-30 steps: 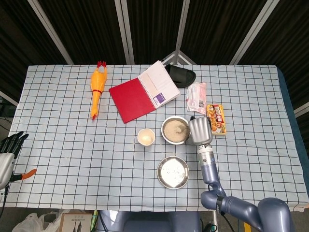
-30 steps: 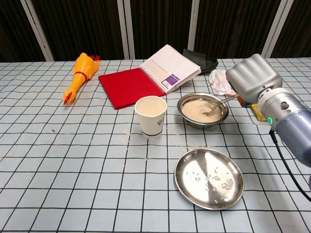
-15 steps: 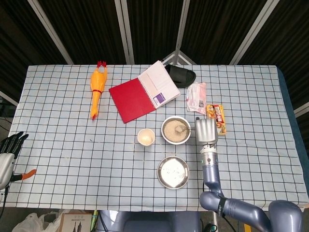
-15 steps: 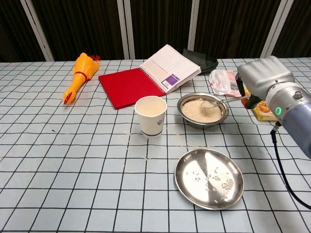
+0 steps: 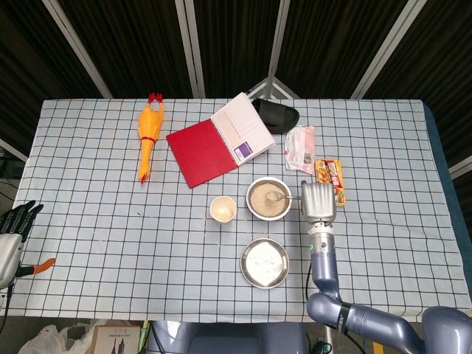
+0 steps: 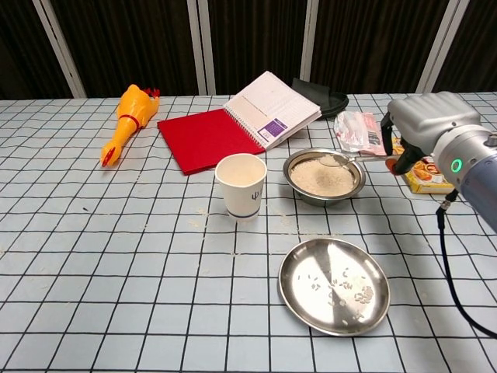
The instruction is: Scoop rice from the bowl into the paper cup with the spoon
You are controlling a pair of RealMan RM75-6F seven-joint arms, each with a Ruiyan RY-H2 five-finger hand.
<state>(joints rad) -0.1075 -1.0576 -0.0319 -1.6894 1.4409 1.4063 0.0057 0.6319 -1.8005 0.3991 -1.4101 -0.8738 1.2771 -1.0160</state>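
Note:
A steel bowl [image 5: 268,199] [image 6: 324,176] of rice stands mid-table, with a white paper cup [image 5: 223,209] [image 6: 241,186] to its left. My right hand [image 5: 318,201] [image 6: 425,125] sits just right of the bowl and grips a metal spoon [image 6: 347,158] by its handle. The spoon's head [image 5: 274,196] hovers a little above the rice, carrying some grains. My left hand [image 5: 15,221] hangs off the table's left edge, fingers spread, holding nothing.
A flat steel plate [image 5: 264,262] [image 6: 334,284] with scattered grains lies in front of the bowl. A red notebook [image 6: 237,126] and rubber chicken [image 6: 126,120] sit behind and left of the bowl; snack packets [image 6: 359,130] and a yellow box [image 5: 330,181] sit behind and right of the bowl.
My right hand has drawn back to the right and risen, lifting the spoon's head out of the rice with a small load.

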